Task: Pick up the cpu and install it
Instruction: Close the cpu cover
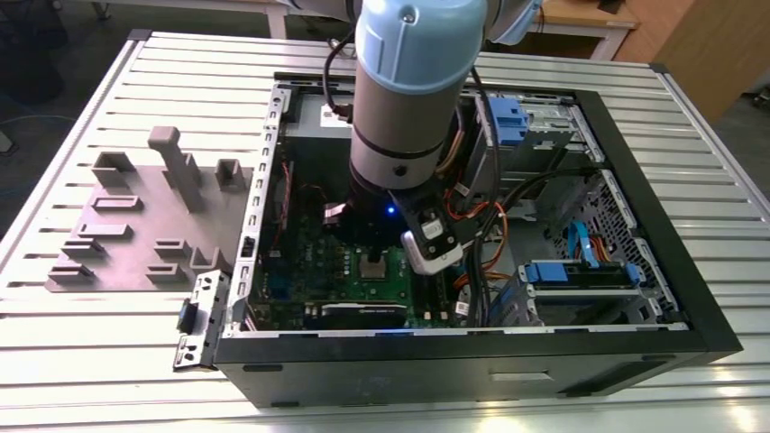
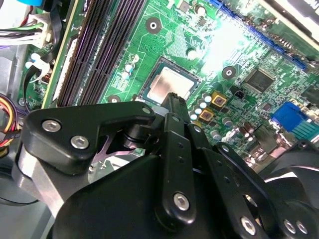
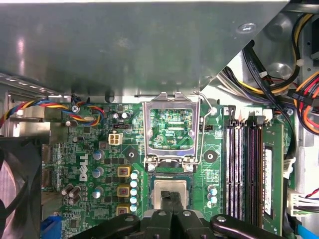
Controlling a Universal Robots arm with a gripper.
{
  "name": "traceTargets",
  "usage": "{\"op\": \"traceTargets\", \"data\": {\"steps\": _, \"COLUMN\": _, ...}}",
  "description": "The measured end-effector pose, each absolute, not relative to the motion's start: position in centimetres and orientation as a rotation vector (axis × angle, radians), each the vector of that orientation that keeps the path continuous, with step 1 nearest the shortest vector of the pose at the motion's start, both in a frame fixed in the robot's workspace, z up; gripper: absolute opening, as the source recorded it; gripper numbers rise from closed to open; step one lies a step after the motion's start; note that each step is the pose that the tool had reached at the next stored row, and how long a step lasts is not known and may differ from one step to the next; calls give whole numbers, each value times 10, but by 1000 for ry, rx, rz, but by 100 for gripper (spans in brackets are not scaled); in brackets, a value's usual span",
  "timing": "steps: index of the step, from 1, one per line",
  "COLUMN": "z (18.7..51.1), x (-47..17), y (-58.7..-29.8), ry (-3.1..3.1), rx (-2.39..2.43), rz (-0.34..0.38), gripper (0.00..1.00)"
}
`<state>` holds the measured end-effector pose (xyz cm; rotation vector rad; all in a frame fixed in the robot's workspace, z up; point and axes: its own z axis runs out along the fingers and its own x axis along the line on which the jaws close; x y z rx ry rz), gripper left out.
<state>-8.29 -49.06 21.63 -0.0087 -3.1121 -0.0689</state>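
In the exterior view the arm (image 1: 409, 108) reaches straight down into an open computer case (image 1: 481, 365) lying on a slatted metal surface (image 1: 121, 361). A grey plate of slotted blocks (image 1: 132, 230) rests on that surface at nine o'clock from the case, well apart from the arm. Blue drive latches (image 1: 580, 273) sit at three o'clock from the wrist.

The cpu (image 3: 170, 185) (image 2: 172, 84) lies flat in its socket on the green motherboard (image 3: 99, 149) (image 2: 164, 35), silver top up, seen in both wrist views. The shiny socket frame (image 3: 171, 103) stands hinged open, just beside the chip and not over it. The memory slots (image 3: 241, 169) (image 2: 104, 45) run alongside the socket, near but not touching it.

The jaws are clenched together with nothing between them, and their black fingertips (image 3: 172, 198) (image 2: 174, 102) hang right over one edge of the cpu; whether they touch its lid cannot be told
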Motion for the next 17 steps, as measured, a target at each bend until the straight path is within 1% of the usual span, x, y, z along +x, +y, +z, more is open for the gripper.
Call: {"op": "traceTargets", "data": {"steps": 17, "z": 222, "x": -83, "y": -491, "ry": -3112, "rx": -9, "rz": -69, "gripper": 11}}
